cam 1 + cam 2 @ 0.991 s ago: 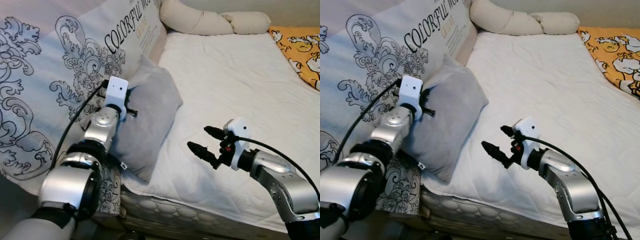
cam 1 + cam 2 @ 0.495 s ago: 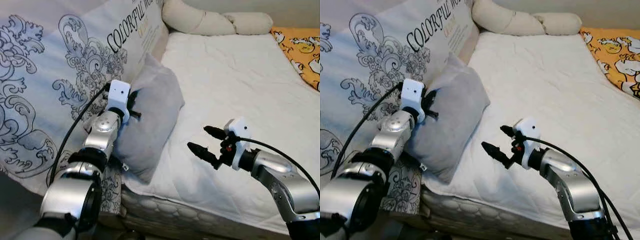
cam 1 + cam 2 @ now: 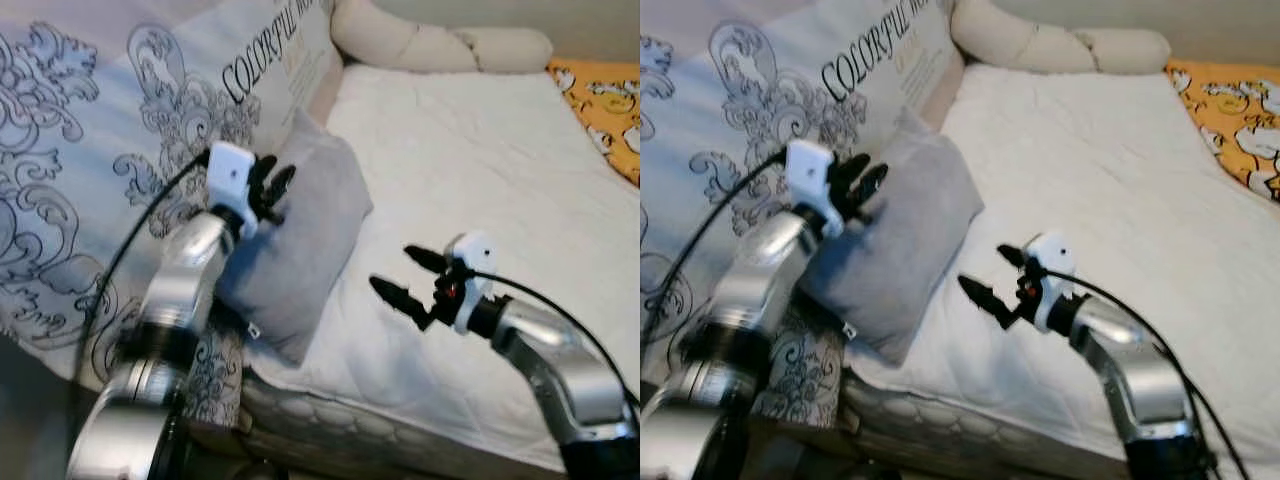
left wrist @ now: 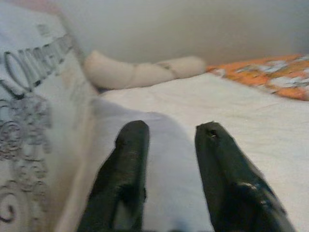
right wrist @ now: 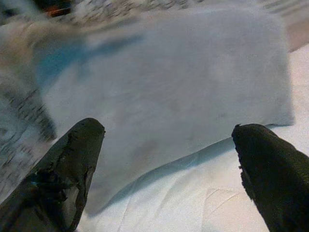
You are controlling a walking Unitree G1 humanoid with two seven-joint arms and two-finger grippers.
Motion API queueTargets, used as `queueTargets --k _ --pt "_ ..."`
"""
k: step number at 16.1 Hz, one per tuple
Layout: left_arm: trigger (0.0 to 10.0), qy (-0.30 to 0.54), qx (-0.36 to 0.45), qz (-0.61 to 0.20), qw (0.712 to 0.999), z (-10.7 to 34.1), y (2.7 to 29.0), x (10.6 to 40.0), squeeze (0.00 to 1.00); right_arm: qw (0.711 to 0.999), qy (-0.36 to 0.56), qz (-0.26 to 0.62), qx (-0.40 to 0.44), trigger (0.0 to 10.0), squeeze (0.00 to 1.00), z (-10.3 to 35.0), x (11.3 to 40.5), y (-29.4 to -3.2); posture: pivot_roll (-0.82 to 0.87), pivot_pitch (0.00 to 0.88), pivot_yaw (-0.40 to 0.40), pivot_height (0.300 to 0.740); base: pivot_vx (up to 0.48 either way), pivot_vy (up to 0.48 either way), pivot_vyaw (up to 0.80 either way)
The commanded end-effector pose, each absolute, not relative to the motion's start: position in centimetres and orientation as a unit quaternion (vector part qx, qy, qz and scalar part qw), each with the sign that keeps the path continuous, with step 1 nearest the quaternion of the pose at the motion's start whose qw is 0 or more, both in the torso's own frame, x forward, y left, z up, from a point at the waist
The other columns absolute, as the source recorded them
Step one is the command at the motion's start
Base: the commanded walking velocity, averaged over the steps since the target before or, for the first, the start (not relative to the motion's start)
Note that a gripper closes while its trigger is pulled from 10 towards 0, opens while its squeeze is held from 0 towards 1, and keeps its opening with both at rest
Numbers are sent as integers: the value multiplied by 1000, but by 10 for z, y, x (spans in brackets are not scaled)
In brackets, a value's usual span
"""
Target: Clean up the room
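A grey pillow (image 3: 305, 235) leans on its edge against a big patterned cushion (image 3: 130, 130) printed "COLORFUL", at the left side of the white mattress (image 3: 480, 170). My left gripper (image 3: 270, 182) hovers open at the pillow's upper left edge, fingers apart and holding nothing. In the left wrist view the left gripper (image 4: 172, 128) points over the grey pillow (image 4: 166, 164) along the bed. My right gripper (image 3: 395, 270) is open well above the mattress, to the right of the pillow and pointing at it. The right wrist view has the right gripper (image 5: 169, 130) facing the pillow (image 5: 169, 82).
A cream bolster (image 3: 430, 45) lies across the far end of the bed. An orange patterned blanket (image 3: 610, 100) covers the far right corner. The mattress's front edge (image 3: 330, 415) runs below the pillow, and the patterned cushion overhangs it at the left.
My left gripper has lifted off the pillow's left side and now stands higher with its fingers free. The right arm has barely moved. The view shifted slightly.
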State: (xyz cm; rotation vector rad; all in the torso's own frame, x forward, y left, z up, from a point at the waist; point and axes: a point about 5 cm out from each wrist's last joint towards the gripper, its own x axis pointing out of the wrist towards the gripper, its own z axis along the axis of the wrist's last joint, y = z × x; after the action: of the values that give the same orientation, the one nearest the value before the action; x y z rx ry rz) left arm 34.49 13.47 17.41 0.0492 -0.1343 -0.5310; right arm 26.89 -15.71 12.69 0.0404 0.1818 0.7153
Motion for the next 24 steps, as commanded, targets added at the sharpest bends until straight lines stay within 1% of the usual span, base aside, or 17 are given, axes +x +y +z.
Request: queueTargets --k 1,5,6,7,8,9,10,11,14,15,16,18,21,22,24 --pt "10000 -62 14 -280 958 177 129 337 1000 945 70 318 26 10000 1000 133 270 -163 -50 0 24 740 0 0 0" --pt "10000 -52 -37 -265 962 174 126 305 1000 962 55 264 48 10000 1000 133 263 -165 -54 0 28 740 0 0 0" --pt "10000 -67 -45 -226 971 181 132 297 686 967 52 243 57 10000 882 133 261 -164 -53 0 26 740 0 0 0" --pt "10000 -72 -48 -197 977 185 139 291 0 974 55 213 62 10000 0 129 259 -164 -54 0 24 740 0 0 0" --pt "10000 -43 -18 -174 984 178 143 287 0 979 56 186 59 10000 0 127 257 -166 -51 0 22 740 0 0 0" --pt "10000 -25 -21 -135 990 170 151 283 0 980 62 170 76 10000 0 124 255 -166 -51 0 23 740 0 0 0" --pt "10000 7 -27 -116 993 163 155 281 0 983 76 149 79 10000 0 122 254 -168 -55 0 24 740 0 0 0" --pt "10000 14 -22 -106 994 160 160 273 310 985 75 136 75 10000 0 123 252 -169 -52 0 20 740 0 0 0" --pt "10000 27 3 -92 995 158 164 261 286 987 73 116 88 10000 0 123 250 -166 -48 0 3 740 0 0 0" --pt "10000 24 23 -74 997 156 169 257 239 987 70 120 81 10000 0 123 250 -161 -37 0 -6 740 0 0 0" --pt "10000 28 23 -60 998 156 172 255 235 987 71 114 87 10000 0 123 251 -158 -37 0 -7 740 0 -311 0" --pt "10000 42 16 -47 998 153 176 251 239 987 73 112 90 10000 0 124 254 -155 -34 0 -3 740 0 -439 0" --pt "10000 70 29 -23 997 143 186 248 255 987 81 106 87 10000 0 124 259 -152 -30 0 -15 740 0 -480 -658" --pt "10000 78 39 -18 996 139 190 248 251 988 84 102 74 10000 0 123 259 -152 -30 0 -15 740 0 -480 -581" --pt "10000 88 49 -7 995 135 194 246 251 990 93 86 66 10000 0 118 259 -156 -23 0 -19 740 0 -480 0"
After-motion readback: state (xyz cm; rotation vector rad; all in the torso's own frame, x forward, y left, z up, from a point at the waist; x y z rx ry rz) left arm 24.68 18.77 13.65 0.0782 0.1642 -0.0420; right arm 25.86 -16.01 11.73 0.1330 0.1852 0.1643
